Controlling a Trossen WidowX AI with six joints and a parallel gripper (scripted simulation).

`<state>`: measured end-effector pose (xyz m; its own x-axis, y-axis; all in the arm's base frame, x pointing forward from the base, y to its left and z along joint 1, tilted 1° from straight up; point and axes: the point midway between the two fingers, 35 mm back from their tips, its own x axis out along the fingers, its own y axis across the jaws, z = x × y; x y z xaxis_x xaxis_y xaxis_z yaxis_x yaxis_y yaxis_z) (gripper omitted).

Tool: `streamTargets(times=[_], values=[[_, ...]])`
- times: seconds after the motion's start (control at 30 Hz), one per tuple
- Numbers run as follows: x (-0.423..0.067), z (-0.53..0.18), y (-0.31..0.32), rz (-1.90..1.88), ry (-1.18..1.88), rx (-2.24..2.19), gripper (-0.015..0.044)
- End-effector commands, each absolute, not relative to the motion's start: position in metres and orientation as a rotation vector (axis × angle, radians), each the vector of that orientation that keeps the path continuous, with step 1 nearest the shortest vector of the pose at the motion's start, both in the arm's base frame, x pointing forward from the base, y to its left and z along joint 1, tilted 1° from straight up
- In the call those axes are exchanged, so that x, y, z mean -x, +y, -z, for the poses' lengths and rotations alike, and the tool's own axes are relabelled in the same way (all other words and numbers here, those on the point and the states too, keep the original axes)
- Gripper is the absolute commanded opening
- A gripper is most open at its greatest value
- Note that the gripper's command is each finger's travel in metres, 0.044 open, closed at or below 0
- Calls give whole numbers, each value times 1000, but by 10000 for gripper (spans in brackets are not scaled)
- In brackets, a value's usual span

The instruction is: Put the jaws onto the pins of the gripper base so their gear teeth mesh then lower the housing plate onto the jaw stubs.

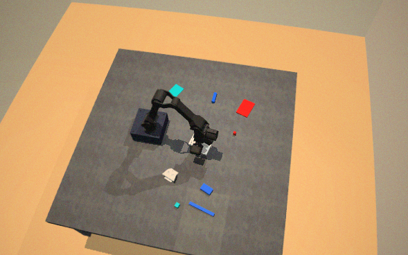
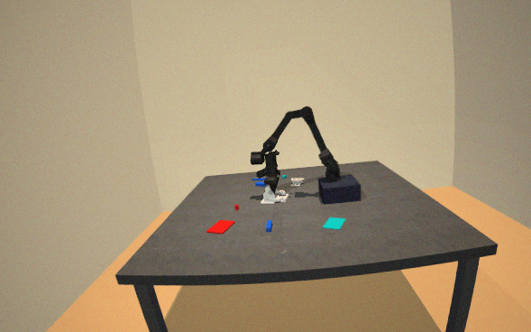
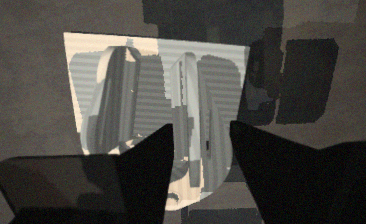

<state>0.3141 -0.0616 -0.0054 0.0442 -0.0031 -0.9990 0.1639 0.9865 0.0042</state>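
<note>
In the top view, the gripper (image 1: pixel 200 143) (image 2: pixel 272 190) (image 3: pixel 201 129) is low above the white gripper base (image 1: pixel 207 150) (image 2: pixel 265 201) (image 3: pixel 223 50), which lies flat on the dark table (image 1: pixel 254 166) (image 2: pixel 308 248) (image 3: pixel 24 100). Its fingers are partly narrowed and hold one white jaw (image 3: pixel 193 100) between them. The other jaw (image 3: pixel 119 95) stands on the base, toward 9 o'clock of the held one in the wrist view. I cannot tell if the pins are fully entered or the teeth are meshing. Seen from above, the housing plate (image 1: pixel 170 174) (image 2: pixel 297 181) rests apart, between 7 and 8 o'clock from the base, and a red plate (image 1: pixel 245 108) (image 2: pixel 221 226) lies at about 2 o'clock.
</note>
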Motion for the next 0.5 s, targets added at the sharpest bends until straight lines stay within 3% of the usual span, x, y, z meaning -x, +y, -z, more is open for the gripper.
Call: streamTargets(times=[0.0,0.47], values=[[-314,7,-61,126,1524,-132,134],[-314,10,-61,124,1524,-129,134]])
